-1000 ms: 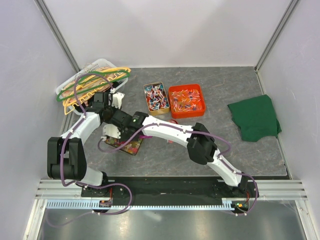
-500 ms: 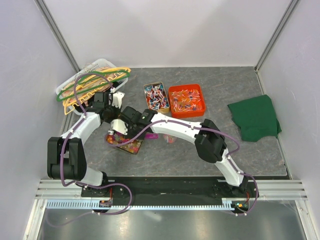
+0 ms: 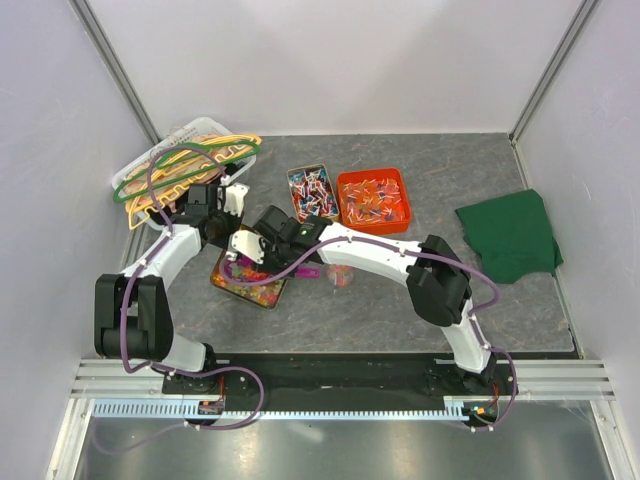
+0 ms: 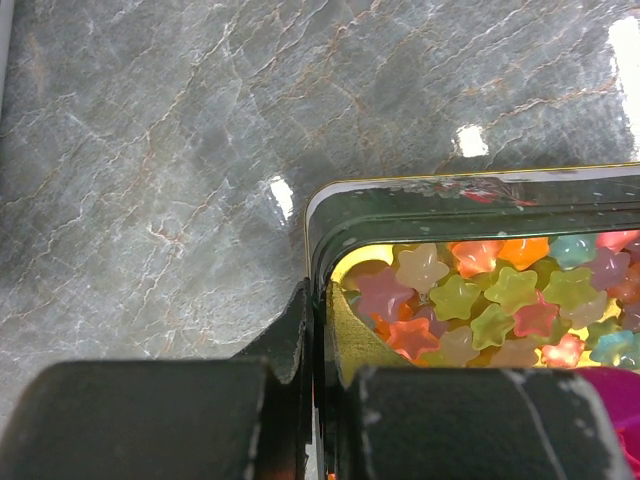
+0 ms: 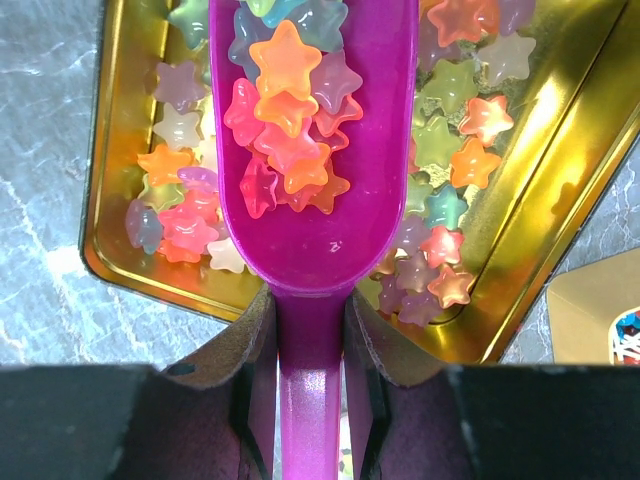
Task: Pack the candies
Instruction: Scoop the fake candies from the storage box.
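My right pincer (image 5: 310, 325) clenched on purple scoop (image 5: 300, 240) handle; axis 6-to-12, candies (image 5: 285, 120) at 12 over gold tin (image 5: 98, 200); left pincer (image 4: 320, 330) clamps tin wall.

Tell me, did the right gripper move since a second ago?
Yes. The right gripper, holding the purple scoop, shifted right and slightly away from the arm bases, closer to the orange tray.
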You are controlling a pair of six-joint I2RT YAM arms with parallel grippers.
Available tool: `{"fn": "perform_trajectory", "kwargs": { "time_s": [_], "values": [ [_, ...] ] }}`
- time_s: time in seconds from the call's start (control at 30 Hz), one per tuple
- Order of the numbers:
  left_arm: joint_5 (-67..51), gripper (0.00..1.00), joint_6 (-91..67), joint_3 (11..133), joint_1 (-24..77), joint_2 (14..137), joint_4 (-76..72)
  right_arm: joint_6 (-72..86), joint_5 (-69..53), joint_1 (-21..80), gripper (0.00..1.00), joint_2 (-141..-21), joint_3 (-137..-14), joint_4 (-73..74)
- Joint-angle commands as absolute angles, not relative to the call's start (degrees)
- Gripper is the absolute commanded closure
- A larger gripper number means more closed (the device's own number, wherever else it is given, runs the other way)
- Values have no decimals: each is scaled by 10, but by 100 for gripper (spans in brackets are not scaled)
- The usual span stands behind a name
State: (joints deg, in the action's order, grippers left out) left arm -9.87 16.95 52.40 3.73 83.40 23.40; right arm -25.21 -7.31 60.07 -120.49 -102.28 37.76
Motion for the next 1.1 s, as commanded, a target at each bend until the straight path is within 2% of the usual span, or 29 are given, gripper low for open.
{"fn": "perform_trajectory", "kwargs": {
  "time_s": [0.0, 0.7, 0.9, 1.07],
  "values": [
    [-144, 98, 138, 530, 33, 819, 202, -250, -107, 597, 100, -1161, -1014, 368],
    [-157, 98, 143, 528, 9, 860, 186, -332, -235, 599, 100, -1095, -1054, 472],
    [-170, 98, 146, 530, 6, 870, 187, -346, -264, 591, 100, -1071, -1102, 517],
    [-158, 98, 147, 540, 6, 891, 196, -357, -241, 564, 100, -1046, -1158, 541]
  ]
}}
